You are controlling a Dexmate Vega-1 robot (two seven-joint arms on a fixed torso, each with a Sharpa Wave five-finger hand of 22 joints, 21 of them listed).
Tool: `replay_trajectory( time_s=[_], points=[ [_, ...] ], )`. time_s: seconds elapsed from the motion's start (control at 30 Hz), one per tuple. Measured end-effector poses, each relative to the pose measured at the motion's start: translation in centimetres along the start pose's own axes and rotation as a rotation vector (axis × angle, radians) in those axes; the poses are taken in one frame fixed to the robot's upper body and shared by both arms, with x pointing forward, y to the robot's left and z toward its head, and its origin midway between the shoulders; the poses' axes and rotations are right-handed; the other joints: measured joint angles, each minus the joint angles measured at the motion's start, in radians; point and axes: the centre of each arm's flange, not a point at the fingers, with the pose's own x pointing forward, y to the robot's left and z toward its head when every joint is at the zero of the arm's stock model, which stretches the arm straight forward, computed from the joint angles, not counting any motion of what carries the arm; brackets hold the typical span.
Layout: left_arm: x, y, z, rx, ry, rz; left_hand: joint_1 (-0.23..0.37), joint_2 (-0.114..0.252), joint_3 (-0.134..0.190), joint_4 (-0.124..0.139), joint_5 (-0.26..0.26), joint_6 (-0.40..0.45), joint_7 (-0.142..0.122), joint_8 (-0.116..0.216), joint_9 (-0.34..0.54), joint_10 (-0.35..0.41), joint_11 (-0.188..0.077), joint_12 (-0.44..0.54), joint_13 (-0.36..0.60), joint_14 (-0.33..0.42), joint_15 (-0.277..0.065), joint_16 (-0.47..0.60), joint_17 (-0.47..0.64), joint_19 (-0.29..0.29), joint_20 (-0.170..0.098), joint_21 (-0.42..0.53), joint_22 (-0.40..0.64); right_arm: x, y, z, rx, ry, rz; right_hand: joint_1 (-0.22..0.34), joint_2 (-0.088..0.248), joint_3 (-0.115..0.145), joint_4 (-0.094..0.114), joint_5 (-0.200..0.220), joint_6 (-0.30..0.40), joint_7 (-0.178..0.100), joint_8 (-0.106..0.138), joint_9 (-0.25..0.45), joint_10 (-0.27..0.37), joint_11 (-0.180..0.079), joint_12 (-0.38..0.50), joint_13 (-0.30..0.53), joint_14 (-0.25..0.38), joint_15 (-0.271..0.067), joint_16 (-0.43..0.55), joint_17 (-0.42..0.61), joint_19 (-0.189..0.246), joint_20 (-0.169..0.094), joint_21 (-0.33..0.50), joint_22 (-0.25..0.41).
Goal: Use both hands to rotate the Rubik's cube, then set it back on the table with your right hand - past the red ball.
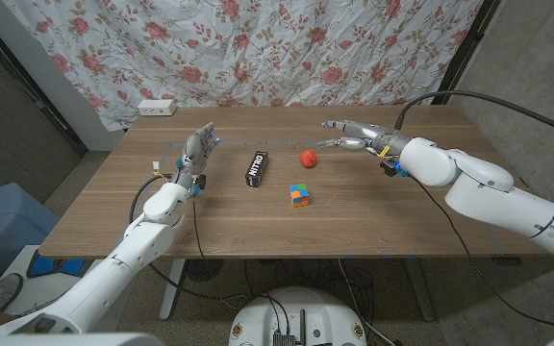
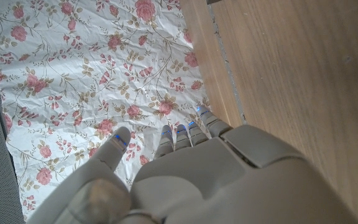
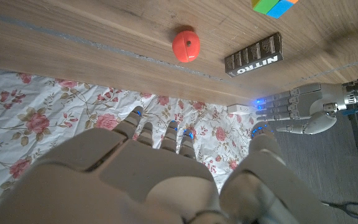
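Head view: the Rubik's cube [image 1: 299, 195] lies on the worktop [image 1: 373, 226], just near of the red ball [image 1: 307, 159] and right of a black box [image 1: 257, 168]. Left hand [image 1: 197, 154] and right hand [image 1: 356, 136] hover with fingers spread, holding nothing. The pick-up step looks not yet begun; next, a hand must descend onto the cube.

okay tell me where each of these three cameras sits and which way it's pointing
Head view: on the robot's head, looking down the table; left hand and right hand raised, empty.
Left wrist view: behind the left hand, facing the floral curtain.
Right wrist view: behind the right hand; shares the red ball, black Nitro box with head view.
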Motion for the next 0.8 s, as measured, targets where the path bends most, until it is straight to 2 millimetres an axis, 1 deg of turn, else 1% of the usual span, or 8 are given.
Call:
replay_trajectory(
  time_s=[0.13, 0.2, 0.37, 0.53, 0.57, 0.6, 0.73, 0.8],
  points=[
    [-0.2, 0.1, -0.1, 0.002, 0.005, 0.005, -0.003, 0.003, 0.000, 0.000, 0.000, 0.000, 0.000, 0.000, 0.000, 0.003, 0.003, 0.000, 0.000, 0.000, 0.000, 0.000, 0.003, 0.000, 0.000, 0.000, 0.000, 0.0, 0.1, 0.2, -0.030, 0.025, 0.053, 0.022, -0.001, 0.008, -0.007, 0.000, -0.009, -0.001, 0.000, 0.000, -0.014, 0.000, 0.000, 0.000, -0.009, 0.005, 0.000, -0.002, -0.011, 0.005, 0.000, 0.000],
    [-0.2, 0.2, -0.1, 0.003, 0.006, 0.007, -0.003, 0.003, 0.000, 0.000, 0.000, 0.000, 0.000, 0.000, 0.000, 0.003, 0.003, 0.000, 0.000, 0.000, 0.000, 0.000, 0.003, 0.000, 0.000, 0.000, 0.000, -0.1, -0.4, 1.0, -0.053, 0.020, 0.070, 0.046, -0.005, 0.010, -0.010, 0.000, -0.013, 0.002, 0.000, 0.003, -0.014, 0.000, 0.000, 0.000, -0.009, 0.005, 0.000, -0.005, -0.018, 0.011, 0.000, 0.000],
    [-0.4, 0.3, -0.2, 0.004, 0.010, 0.010, -0.003, 0.003, 0.000, 0.000, 0.000, 0.005, 0.005, 0.000, 0.000, 0.003, 0.003, 0.000, 0.000, 0.000, 0.000, 0.000, 0.003, 0.000, 0.000, 0.000, 0.000, -0.2, -0.5, 1.6, -0.085, 0.043, 0.121, 0.058, -0.016, 0.013, -0.013, 0.000, -0.033, 0.014, 0.000, 0.005, -0.032, 0.003, 0.000, 0.000, -0.014, 0.011, 0.002, -0.006, -0.023, 0.017, 0.000, 0.000],
    [-0.4, 0.4, -0.2, 0.008, 0.012, 0.010, -0.003, 0.003, 0.000, 0.000, 0.000, 0.005, 0.005, 0.000, 0.000, 0.003, 0.003, 0.000, 0.000, 0.000, 0.000, 0.000, 0.003, 0.003, 0.003, 0.000, 0.000, -0.3, -0.6, 1.9, -0.107, 0.064, 0.163, 0.085, -0.012, 0.026, -0.014, 0.000, -0.059, 0.021, 0.000, 0.005, -0.043, 0.000, 0.000, 0.000, -0.017, 0.015, 0.005, -0.009, -0.027, 0.020, 0.000, 0.000],
    [-0.4, 0.4, -0.2, 0.009, 0.014, 0.009, -0.003, 0.003, 0.000, 0.000, 0.000, 0.005, 0.005, 0.000, 0.000, 0.003, 0.003, 0.000, 0.000, 0.000, 0.000, 0.000, 0.003, 0.004, 0.004, 0.000, 0.000, -0.2, -0.8, 2.8, -0.121, 0.055, 0.172, 0.085, -0.012, 0.025, -0.014, 0.000, -0.065, 0.026, 0.000, 0.005, -0.047, -0.003, 0.000, 0.000, -0.015, 0.018, 0.008, -0.009, -0.027, 0.020, 0.000, 0.000],
    [-0.4, 0.5, -0.2, 0.009, 0.014, 0.009, -0.003, 0.003, 0.000, 0.000, 0.000, 0.005, 0.005, 0.000, 0.000, 0.003, 0.003, 0.000, 0.000, 0.000, 0.000, 0.000, 0.003, 0.006, 0.006, 0.000, 0.000, -0.2, -0.9, 2.8, -0.125, 0.058, 0.178, 0.096, -0.023, 0.026, -0.013, 0.000, -0.071, 0.028, 0.000, 0.005, -0.048, -0.002, 0.000, 0.000, -0.017, 0.022, 0.008, -0.012, -0.027, 0.020, 0.000, 0.000],
    [-0.4, 0.6, -0.2, 0.011, 0.014, 0.005, -0.003, 0.003, 0.004, 0.004, 0.000, 0.014, 0.007, 0.000, 0.000, 0.003, 0.003, 0.000, 0.000, 0.000, 0.000, 0.000, 0.003, 0.005, 0.006, 0.000, 0.000, -0.2, -0.8, 3.4, -0.151, 0.073, 0.212, 0.107, -0.012, 0.034, -0.014, 0.000, -0.081, 0.031, 0.000, 0.005, -0.048, -0.002, 0.000, 0.000, -0.015, 0.023, 0.012, -0.014, -0.031, 0.024, 0.000, 0.000],
    [-0.5, 0.6, -0.2, 0.012, 0.015, 0.002, -0.003, 0.003, 0.004, 0.004, 0.000, 0.014, 0.007, 0.000, 0.000, 0.003, 0.003, 0.000, 0.000, 0.000, 0.000, 0.000, 0.003, 0.005, 0.006, 0.000, 0.000, -0.2, -0.9, 3.9, -0.165, 0.073, 0.223, 0.121, -0.026, 0.036, -0.011, 0.000, -0.085, 0.034, 0.000, 0.005, -0.048, -0.002, 0.000, 0.000, -0.015, 0.023, 0.012, -0.014, -0.039, 0.033, 0.000, 0.000]
  ],
)
